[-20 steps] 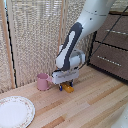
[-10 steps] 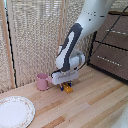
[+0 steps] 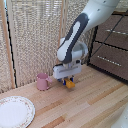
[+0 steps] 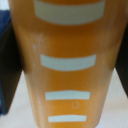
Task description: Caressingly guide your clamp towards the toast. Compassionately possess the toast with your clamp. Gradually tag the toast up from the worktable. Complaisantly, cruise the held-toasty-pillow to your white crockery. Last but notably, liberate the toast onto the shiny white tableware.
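A home-like kitchen or dining corner, possibly staged

A pale plank counter (image 3: 95, 107) carries a white plate (image 3: 15, 111) and a pink mug (image 3: 42, 81). A woven reed screen (image 3: 37, 35) stands behind it, and a dark brown drawer cabinet (image 3: 111, 47) is at the exterior view's right. The pictures are blurry, so finer furnishings cannot be told.

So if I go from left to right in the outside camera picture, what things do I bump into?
White plate → pink mug → gripper holding the orange toast → dark brown drawers, all around the wooden table.
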Robot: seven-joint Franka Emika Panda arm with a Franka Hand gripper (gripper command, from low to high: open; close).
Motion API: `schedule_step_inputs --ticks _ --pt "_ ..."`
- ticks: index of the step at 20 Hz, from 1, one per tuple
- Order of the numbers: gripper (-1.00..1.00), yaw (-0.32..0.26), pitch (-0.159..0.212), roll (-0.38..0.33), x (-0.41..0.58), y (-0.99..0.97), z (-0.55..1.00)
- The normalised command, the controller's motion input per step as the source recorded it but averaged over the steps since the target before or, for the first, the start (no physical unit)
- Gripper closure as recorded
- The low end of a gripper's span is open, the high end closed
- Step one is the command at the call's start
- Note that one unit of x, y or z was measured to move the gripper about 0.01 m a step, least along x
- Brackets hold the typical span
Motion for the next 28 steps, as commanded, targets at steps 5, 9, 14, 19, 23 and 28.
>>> schedule_step_inputs --ticks 5,9,14,19,23,28 --pt "1.0 -0.002 0.033 0.0 0.054 0.56 0.94" --pt "1.0 0.0 0.028 0.002 0.101 0.85 0.75" --pt "1.0 0.0 0.008 0.0 0.098 0.89 0.61" --pt "1.0 -0.009 0.001 0.0 0.194 0.91 0.42" --pt "1.0 -0.006 0.0 0.0 0.251 0.92 0.22" --pt "1.0 0.0 0.0 -0.006 0.275 0.94 0.04"
